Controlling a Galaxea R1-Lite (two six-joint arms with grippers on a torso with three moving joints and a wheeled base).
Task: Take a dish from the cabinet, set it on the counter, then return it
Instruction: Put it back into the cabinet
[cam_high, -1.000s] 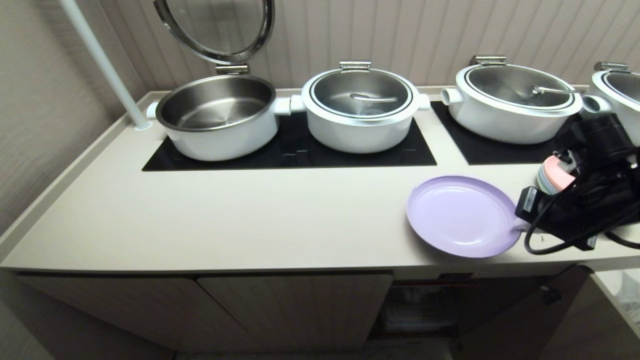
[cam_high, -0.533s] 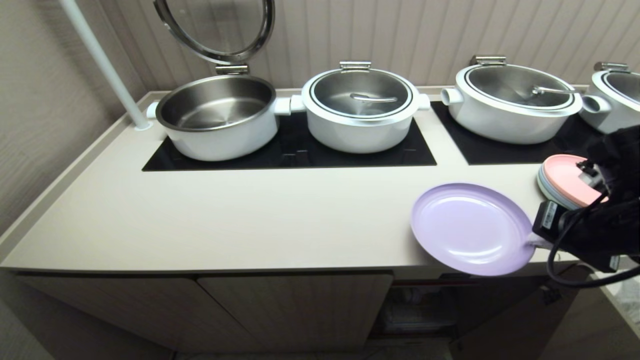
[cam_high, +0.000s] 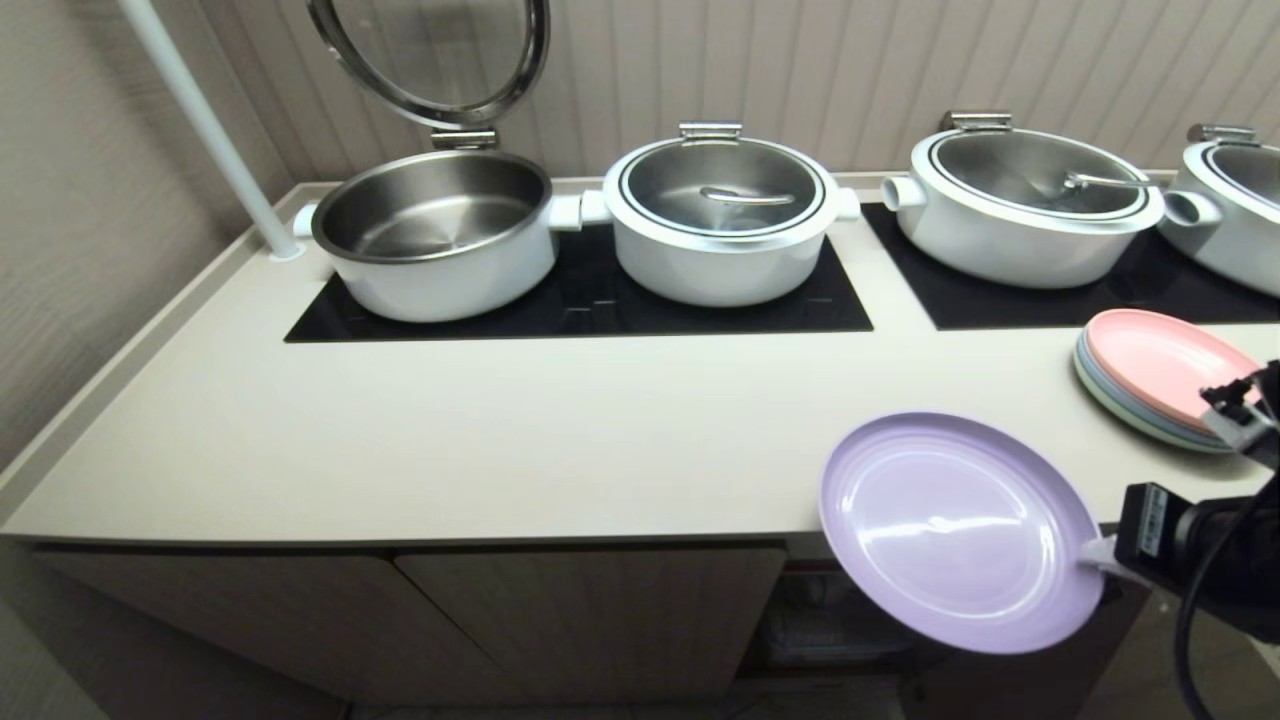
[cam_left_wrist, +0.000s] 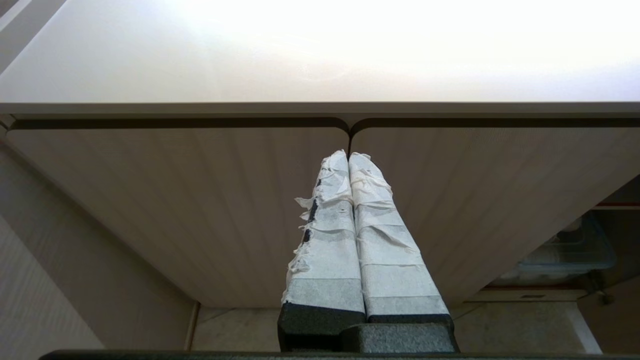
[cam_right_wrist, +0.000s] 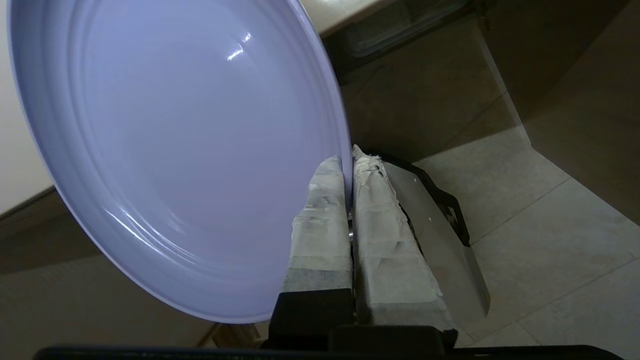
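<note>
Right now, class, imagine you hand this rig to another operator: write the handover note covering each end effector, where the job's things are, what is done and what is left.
Right end effector: shut on the rim of the dish, holding it tilted past the front edge of the counter, off the surface.
Left end effector: shut, empty, parked facing closed cabinet doors.
Cabinet: open below the dish.
Done: dish is lifted off the counter.
Left: lower it into the cabinet, release, withdraw.
Note: plate stack sits on the counter nearby; leave it.
</note>
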